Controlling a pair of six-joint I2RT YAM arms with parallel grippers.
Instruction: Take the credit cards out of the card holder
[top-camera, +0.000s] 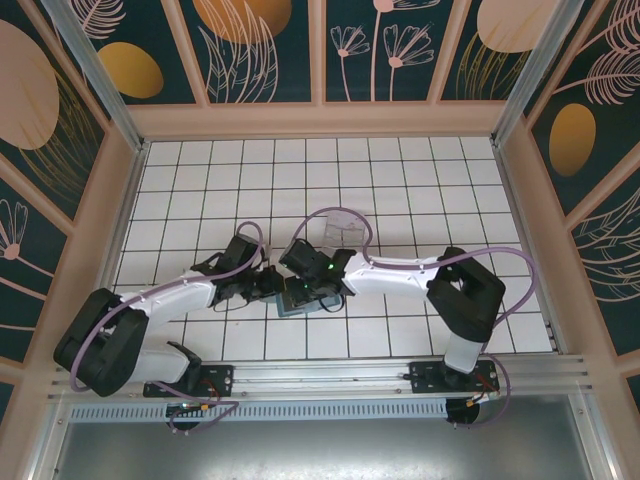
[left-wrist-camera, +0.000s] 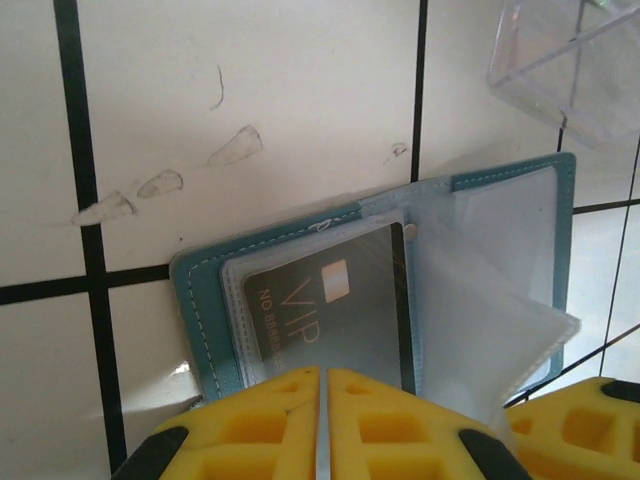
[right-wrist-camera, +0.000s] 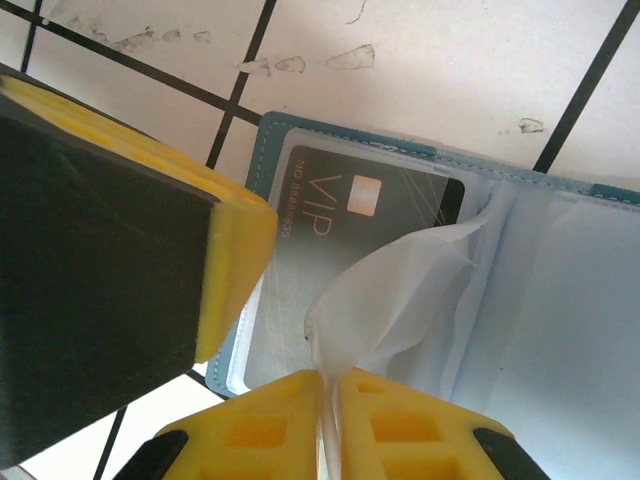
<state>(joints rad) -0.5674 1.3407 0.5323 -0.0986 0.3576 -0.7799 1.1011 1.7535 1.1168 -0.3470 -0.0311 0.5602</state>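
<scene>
Left gripper (left-wrist-camera: 323, 385) clamped on card holder (left-wrist-camera: 205, 290) edge | black card (left-wrist-camera: 330, 310) at its 12 o'clock | right gripper (right-wrist-camera: 328, 385) pinching clear sleeve (right-wrist-camera: 390, 290) | clear tray (top-camera: 340, 228) at holder's 1 o'clock

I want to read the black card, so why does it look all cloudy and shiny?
Left wrist view: the black card lies under the card holder's clear sleeve, which catches light, so it looks milky grey. Right wrist view: same sheen, pale streaks across it, VIP readable. Top external view: the card is too small to make out.
</scene>
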